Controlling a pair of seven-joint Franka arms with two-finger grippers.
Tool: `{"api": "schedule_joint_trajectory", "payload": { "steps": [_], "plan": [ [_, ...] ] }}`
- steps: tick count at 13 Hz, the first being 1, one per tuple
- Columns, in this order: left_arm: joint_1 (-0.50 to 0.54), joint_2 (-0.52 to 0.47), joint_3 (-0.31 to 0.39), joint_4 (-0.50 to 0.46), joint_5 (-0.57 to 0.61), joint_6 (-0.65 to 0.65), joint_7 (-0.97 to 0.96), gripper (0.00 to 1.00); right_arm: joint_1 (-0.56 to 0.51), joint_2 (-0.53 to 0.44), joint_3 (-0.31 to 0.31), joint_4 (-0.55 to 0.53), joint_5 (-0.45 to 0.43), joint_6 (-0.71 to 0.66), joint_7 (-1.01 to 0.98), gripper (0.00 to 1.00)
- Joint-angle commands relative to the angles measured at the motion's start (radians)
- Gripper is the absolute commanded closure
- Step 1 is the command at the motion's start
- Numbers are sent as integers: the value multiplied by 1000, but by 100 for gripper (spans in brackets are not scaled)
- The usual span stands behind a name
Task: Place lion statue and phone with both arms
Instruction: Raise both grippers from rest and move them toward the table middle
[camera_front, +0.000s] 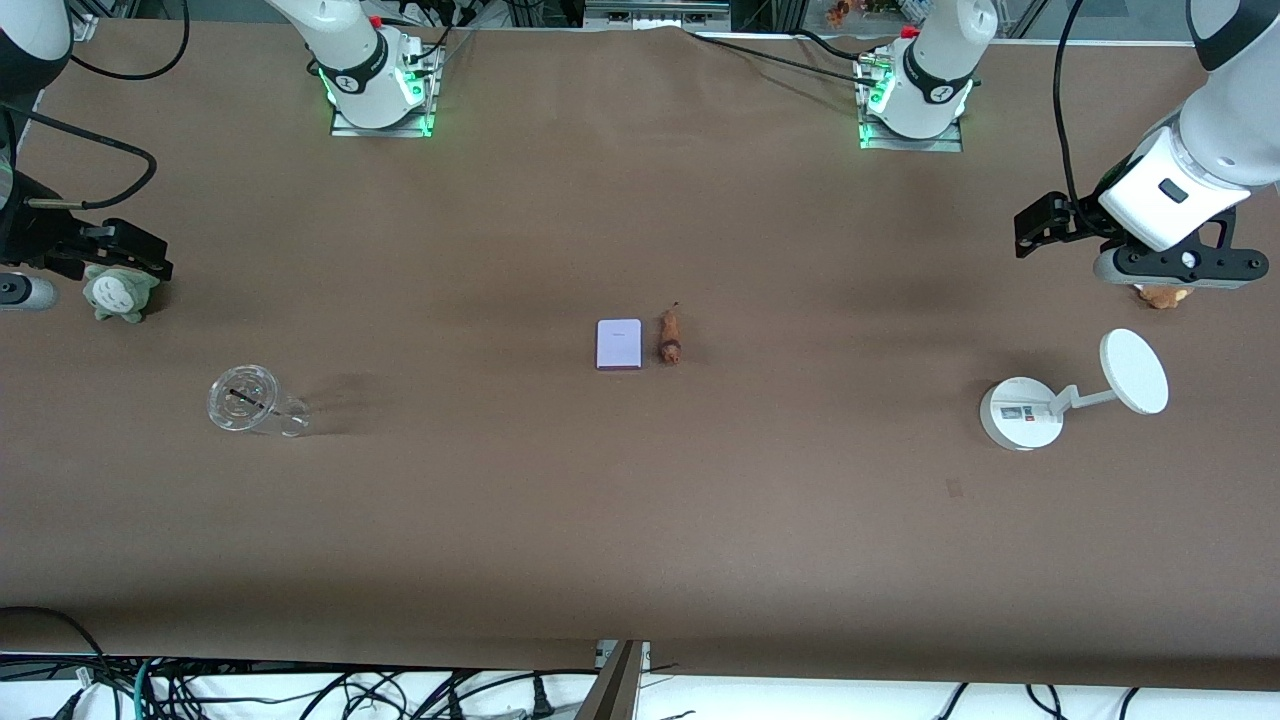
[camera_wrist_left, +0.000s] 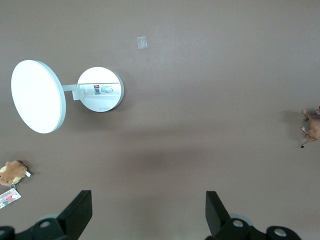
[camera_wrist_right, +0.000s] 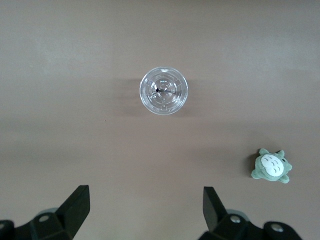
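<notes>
Brown table held the phone just beside the lion statue at its middle. Left gripper and right gripper waited over opposite ends, fingers spread, empty.

A robotics laboratory: two white robot arms stand bolted on metal base plates lit by green status lights, at the edge of a long table covered in plain brown sheeting. Black cables tangle on the floor below the table's near edge, and more run from the arms' bases toward aluminium framing at the room's edge.
</notes>
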Motion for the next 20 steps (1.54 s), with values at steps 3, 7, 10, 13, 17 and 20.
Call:
{"api": "schedule_joint_trajectory", "payload": {
  "steps": [3,7,10,13,17,20],
  "plan": [
    [-4,3,-1,12,13,-19,18,0,1,6,-2,15,13,-4,-3,0],
    [-4,3,-1,12,13,-19,18,0,6,10,-1,15,10,0,-8,0],
    [-4,12,-1,14,13,-19,7,0,43,58,6,15,-2,6,4,0],
    [-8,24,-7,12,12,-57,5,0,52,61,6,15,-1,14,4,0],
    [-10,64,-46,14,-42,-54,-2,0,63,64,7,15,13,14,6,0],
    [-19,137,-107,12,-91,-17,-5,0,98,90,7,15,11,14,4,0]
  ]
}}
